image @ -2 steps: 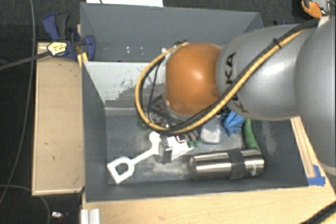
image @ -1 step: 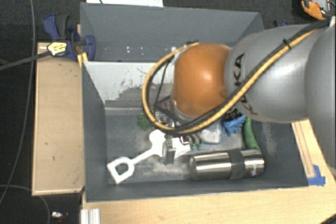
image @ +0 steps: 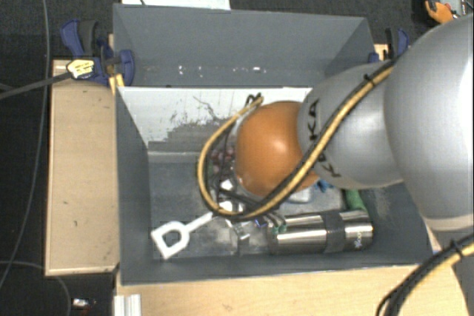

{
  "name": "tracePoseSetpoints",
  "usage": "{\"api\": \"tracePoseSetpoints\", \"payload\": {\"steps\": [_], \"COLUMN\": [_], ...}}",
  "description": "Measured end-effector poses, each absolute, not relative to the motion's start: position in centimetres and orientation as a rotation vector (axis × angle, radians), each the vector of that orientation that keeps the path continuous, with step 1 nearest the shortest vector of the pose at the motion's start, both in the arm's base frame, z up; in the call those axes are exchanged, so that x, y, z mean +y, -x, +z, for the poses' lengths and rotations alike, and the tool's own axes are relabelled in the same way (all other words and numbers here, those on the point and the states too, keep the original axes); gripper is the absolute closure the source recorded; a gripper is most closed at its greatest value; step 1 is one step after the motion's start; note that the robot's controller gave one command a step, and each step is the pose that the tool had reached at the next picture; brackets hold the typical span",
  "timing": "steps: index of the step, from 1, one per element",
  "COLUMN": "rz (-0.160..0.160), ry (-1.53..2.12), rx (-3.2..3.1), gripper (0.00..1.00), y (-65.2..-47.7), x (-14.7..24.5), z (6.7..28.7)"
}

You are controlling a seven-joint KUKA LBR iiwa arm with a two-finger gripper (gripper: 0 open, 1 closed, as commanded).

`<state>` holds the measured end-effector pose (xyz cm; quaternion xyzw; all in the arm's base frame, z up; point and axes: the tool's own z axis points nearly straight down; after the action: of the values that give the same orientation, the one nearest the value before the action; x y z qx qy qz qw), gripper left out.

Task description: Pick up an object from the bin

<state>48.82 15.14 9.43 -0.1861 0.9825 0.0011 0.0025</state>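
Note:
My gripper (image: 238, 221) reaches down near the bin's front middle, mostly hidden under the arm's orange cover. Just to its left lies a white plastic tool (image: 178, 234) with a looped end, flat on the floor and pointing to the front left corner. Right of the gripper lies a silver metal cylinder (image: 320, 232) with a dark band, on its side along the front wall. The gripper's tip sits between the white tool's stem and the cylinder's left end; I cannot tell whether it touches either.
A green object (image: 354, 199) and a pale bluish-white item (image: 304, 195) peek out behind the cylinder, under the arm. The arm covers much of the bin's right half. Bare floor shows at the left and back left.

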Motion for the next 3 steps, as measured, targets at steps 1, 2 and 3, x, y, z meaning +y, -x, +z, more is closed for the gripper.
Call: {"api": "tracePoseSetpoints", "payload": {"steps": [1,2,3], "rz": [0.006,0.005,0.005], "ry": [0.429,0.609,0.606], "rx": [3.1,3.074,3.075], "gripper": [0.0,1.0,1.0], "y": [-47.8,-48.3,-48.3], "x": [15.0,13.8,13.8], "z": [8.0,7.5,7.5]}}
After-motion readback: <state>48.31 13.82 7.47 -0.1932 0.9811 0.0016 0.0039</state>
